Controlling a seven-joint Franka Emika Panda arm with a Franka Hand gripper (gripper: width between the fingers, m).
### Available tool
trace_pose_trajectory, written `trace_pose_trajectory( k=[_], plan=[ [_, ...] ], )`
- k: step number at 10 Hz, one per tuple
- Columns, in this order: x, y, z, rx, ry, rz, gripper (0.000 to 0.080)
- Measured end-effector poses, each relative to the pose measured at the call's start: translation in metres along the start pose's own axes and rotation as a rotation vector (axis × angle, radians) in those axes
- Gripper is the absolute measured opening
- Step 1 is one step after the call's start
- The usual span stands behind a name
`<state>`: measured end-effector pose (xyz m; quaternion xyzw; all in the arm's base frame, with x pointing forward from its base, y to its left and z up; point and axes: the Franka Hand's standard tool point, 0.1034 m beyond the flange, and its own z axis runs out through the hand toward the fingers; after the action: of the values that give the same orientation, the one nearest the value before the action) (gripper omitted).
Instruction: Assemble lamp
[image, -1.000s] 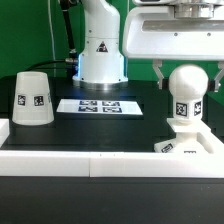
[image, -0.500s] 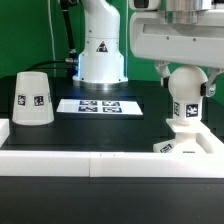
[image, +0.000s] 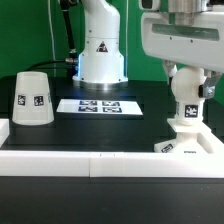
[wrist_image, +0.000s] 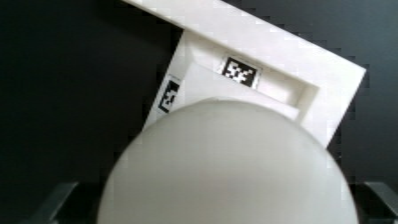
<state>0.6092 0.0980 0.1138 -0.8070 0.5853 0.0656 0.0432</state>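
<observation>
Bulb (image: 188, 102): white, with a ball head on a short stem. It stands upright on the base (image: 196, 144) at the exterior view's right, toward the near side of the surface (image: 110, 128). One black-and-white square tag is on the stem. In the wrist view the ball (wrist_image: 222, 160) is smooth and fills the lower middle of the frame.

Base: white, low and angular, lying flat on the surface. One tag faces the near side, and the wrist view shows two tags on the base (wrist_image: 267, 60) beyond the ball.

Shade (image: 33, 98): a white truncated cone standing wide end down at the exterior view's left, well apart from the bulb. It carries two tags.

Hand (image: 190, 85): directly above the bulb, with its body hiding the top of the ball. The fingers (image: 170, 76) hang one on each side of the ball. The wrist view shows only their dark tips at the ball's flanks. They press on the ball.

Marker board (image: 98, 105): flat on the surface at the far middle, in front of the pedestal (image: 100, 55).
</observation>
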Motion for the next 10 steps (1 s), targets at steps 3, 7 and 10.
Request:
trace_pose_trajectory(
  k=[3,7,10],
  plan=[
    [0.0042,-0.0010,0.0002,0.033,-0.084,0.387,0.0579],
    [0.0038,-0.0025,0.0002,0.038,-0.104,0.490,0.0586],
    [0.0033,-0.0029,-0.0011,0.036,-0.092,0.340,0.0681]
  ],
)
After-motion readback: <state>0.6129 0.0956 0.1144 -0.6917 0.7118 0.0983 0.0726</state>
